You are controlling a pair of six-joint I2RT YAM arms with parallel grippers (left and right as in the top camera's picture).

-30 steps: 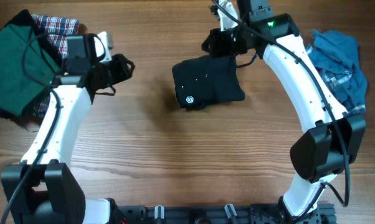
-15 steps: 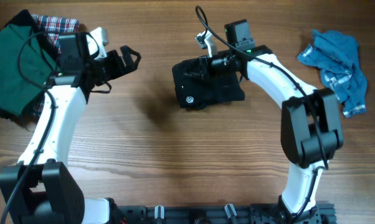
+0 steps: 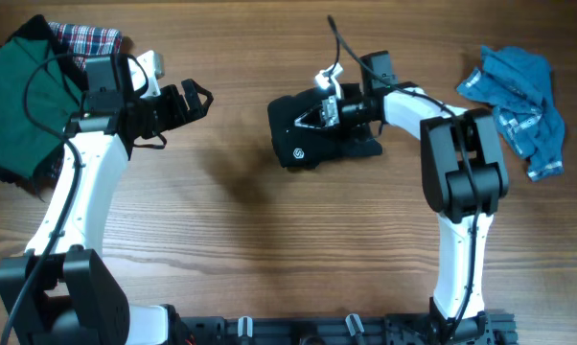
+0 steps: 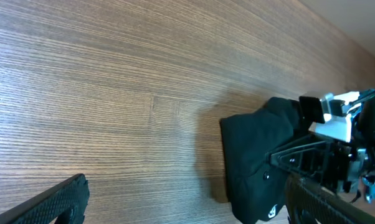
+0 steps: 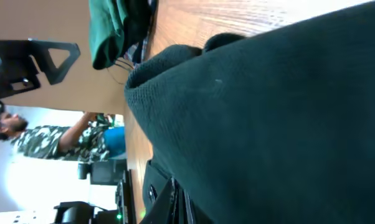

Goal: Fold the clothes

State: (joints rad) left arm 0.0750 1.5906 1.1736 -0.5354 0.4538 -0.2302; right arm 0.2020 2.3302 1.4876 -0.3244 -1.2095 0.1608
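Black short-sleeved fabric shirt (image 3: 308, 139) with round white logo sits folded, upper centre of frame. Right gripper (image 3: 327, 110), jaws closed, rests on its left half, so clearly nearer; left gripper (image 3: 191, 101) gapes wide, well apart at frame-left.

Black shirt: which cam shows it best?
Overhead: the whole folded black shirt is in frame, white logo visible. The left wrist view crops it at the bottom edge, partly behind the other arm. The right wrist view shows it only as close-up dark fabric.
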